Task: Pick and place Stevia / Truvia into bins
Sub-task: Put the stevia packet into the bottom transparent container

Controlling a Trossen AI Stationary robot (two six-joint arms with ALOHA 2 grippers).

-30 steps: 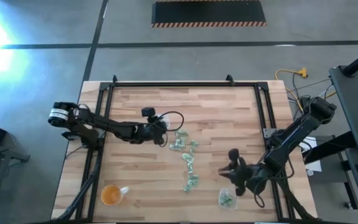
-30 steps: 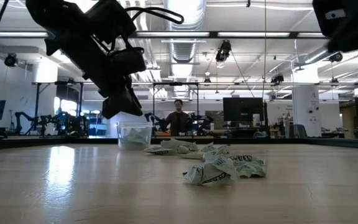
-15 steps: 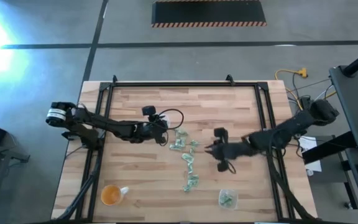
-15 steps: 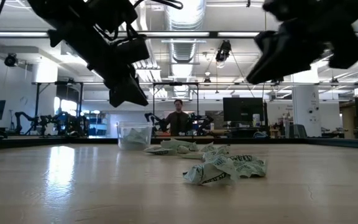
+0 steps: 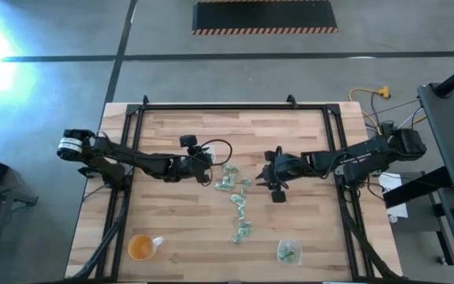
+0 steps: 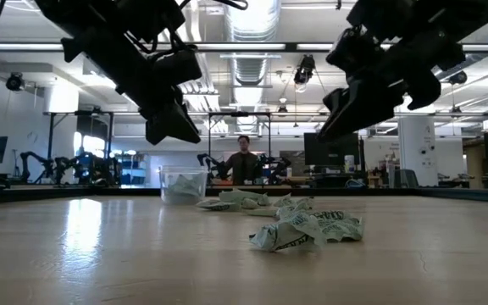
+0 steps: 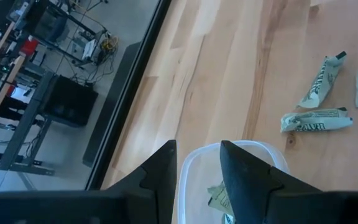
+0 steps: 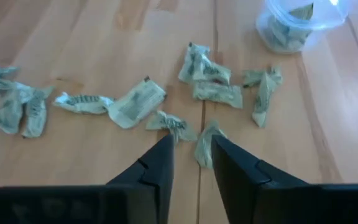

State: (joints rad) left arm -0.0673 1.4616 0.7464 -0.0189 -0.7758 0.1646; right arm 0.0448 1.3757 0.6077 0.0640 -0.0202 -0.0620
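As things stand: the 2 bins (image 5: 288, 252) each hold a few packets (image 5: 239, 197); about 12 lie loose in a trail down the table (image 5: 172, 229).
Left pincer (image 5: 205, 172): fingers parted, empty, right above one of the bins.
Right pincer (image 5: 268, 178): fingers parted, empty, above the table just beside the trail's upper end, nearest packets ahead of its tips.
To do, I'd say: most of it.

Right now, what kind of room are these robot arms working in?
Probably a robotics lab or workshop. Past the wooden table in the low view there are computer monitors, bare ceiling ducts, and more robot arms on stands.
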